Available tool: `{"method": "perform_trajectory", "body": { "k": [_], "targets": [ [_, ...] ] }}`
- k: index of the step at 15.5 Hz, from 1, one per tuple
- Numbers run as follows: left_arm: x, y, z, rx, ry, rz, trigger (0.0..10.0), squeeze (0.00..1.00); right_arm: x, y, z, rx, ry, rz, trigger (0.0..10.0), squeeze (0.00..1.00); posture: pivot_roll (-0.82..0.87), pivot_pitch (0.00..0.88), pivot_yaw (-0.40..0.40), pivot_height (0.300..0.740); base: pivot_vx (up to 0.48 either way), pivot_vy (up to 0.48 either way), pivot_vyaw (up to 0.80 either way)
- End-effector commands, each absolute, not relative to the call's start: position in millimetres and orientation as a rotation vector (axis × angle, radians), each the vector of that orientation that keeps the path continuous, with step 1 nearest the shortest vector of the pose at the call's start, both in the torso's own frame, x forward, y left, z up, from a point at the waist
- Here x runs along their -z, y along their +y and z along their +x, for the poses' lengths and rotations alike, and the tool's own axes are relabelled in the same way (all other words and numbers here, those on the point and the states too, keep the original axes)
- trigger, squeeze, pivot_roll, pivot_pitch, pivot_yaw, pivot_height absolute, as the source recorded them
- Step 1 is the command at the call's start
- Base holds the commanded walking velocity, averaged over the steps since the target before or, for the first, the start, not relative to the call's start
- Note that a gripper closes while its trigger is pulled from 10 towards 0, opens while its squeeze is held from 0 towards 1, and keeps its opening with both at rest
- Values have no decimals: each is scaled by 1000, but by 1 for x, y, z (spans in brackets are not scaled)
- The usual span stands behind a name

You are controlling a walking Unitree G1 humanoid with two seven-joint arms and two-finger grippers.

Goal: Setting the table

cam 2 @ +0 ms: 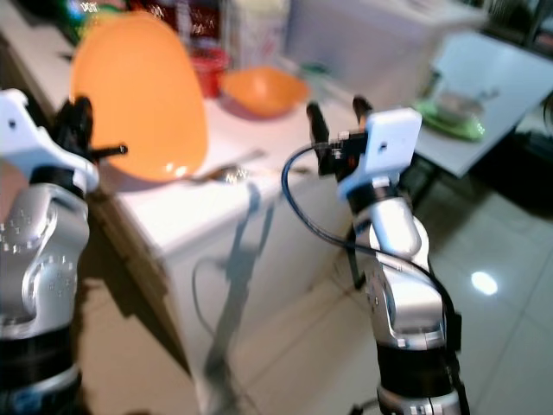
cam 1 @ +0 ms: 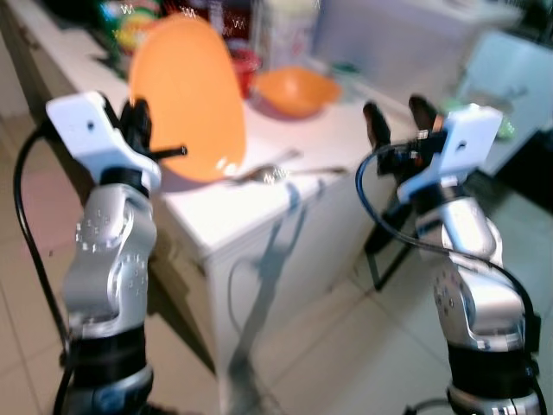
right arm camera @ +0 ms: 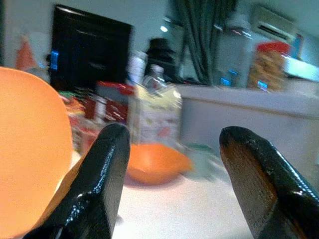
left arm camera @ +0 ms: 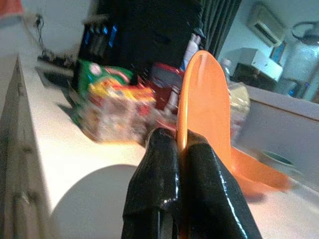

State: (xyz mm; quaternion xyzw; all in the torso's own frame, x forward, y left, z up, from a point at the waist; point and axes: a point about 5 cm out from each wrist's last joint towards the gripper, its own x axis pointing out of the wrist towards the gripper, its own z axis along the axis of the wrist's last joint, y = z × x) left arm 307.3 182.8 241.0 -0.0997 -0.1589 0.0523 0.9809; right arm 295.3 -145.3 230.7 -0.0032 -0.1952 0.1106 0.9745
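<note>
My left gripper [left arm camera: 180, 149] is shut on the rim of an orange plate [cam 1: 188, 95], which it holds upright on edge above the white counter [cam 1: 251, 203]. The plate's edge runs between the black fingers [left arm camera: 159, 164] in the left wrist view. An orange bowl [cam 1: 295, 90] sits farther back on the counter. A metal spoon [cam 1: 272, 174] lies on the counter just right of the plate. My right gripper [cam 1: 401, 117] hangs open in the air off the counter's right corner, with nothing between its fingers [right arm camera: 107, 169].
Snack packets [left arm camera: 112, 112], a red container [cam 1: 244, 65] and a clear jar [cam 1: 285, 30] crowd the back of the counter. A second white table [cam 2: 484, 78] with a green plate [cam 2: 454, 117] stands to the right. Tiled floor [cam 1: 346, 346] lies below.
</note>
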Motion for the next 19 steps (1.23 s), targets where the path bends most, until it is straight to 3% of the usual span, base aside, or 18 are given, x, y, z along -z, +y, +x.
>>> {"method": "perform_trajectory", "body": {
  "k": [1, 3, 8, 16, 19],
  "targets": [
    [-253, 184, 310, -151, -379, -199, 10000, 0, -231, -148, 297, -203, -396, -18, 10000, 0, 9, 0, -47, 740, 0, -480, 0],
    [-253, 196, 316, -280, -396, -190, 10000, 0, -229, -151, 296, -192, -391, -25, 10000, 0, 5, 0, -41, 740, 0, -240, -228],
    [-265, 210, 322, -401, -451, -166, 10000, 0, -229, -155, 297, -171, -399, -20, 10000, 0, 8, 0, -38, 740, 0, 0, 164],
    [-301, 222, 326, -449, -615, -207, 10000, 0, -230, -154, 298, -173, -415, -16, 10000, 0, 14, 0, -45, 740, 0, 0, 0],
    [-306, 211, 326, -316, -624, -202, 10000, 0, -229, -152, 298, -186, -402, -5, 10000, 0, 13, 0, -43, 740, 0, 0, 267]
  ]
}}
